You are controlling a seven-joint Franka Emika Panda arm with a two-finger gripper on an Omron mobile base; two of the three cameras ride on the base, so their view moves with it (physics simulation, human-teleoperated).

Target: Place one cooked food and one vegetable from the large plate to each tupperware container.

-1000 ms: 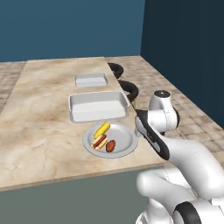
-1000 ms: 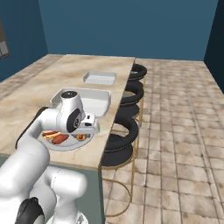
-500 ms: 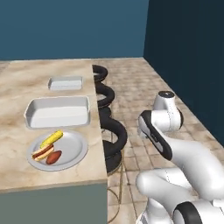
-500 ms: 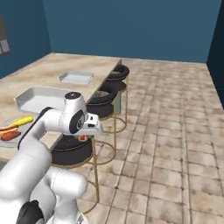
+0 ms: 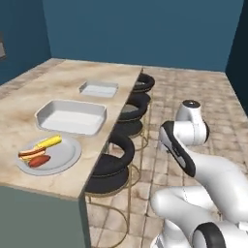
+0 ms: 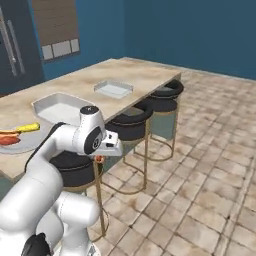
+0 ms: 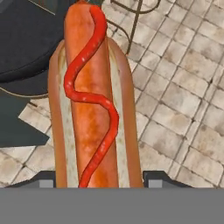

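1. Swung round since half a second ago: both base views, carried along by the base. Now showing the worktop (image 5: 29, 101) from a fresh angle, stretching from 8 o'clock toward 12 in the left base view. No shift of the things among themselves on it.
2. Clamped on a hot dog (image 7: 94, 100): the end effector (image 7: 99, 181), one dark tip on each side of the bun at the bottom of the hand view. Long axis of the bun running from 6 to 12 o'clock there, with a wavy red sauce line along the sausage.
3. Hanging off the worktop, over the tiled floor (image 7: 175, 96), with a black stool seat at 10 o'clock behind the bun.
4. In the right base view, end effector (image 6: 100, 159) pointing down beside the row of stools (image 6: 127, 125), with a small orange bit showing just under the hand.
5. Resting near the worktop's near end, at 9 o'clock in the left base view: the round grey plate (image 5: 68, 154).
6. Lying on that plate: a yellow corn cob (image 5: 48, 142) toward 12 o'clock, a second hot dog (image 5: 30, 153) in the middle, and a reddish-brown sweet potato toward 6 o'clock.
7. Just beyond the plate, toward 12 o'clock: the larger tray (image 5: 72, 117).
8. Farther along, well apart from it: the smaller tray (image 5: 99, 89).
9. Lined up along the worktop's right edge: black stools (image 5: 114, 162) on thin gold legs.
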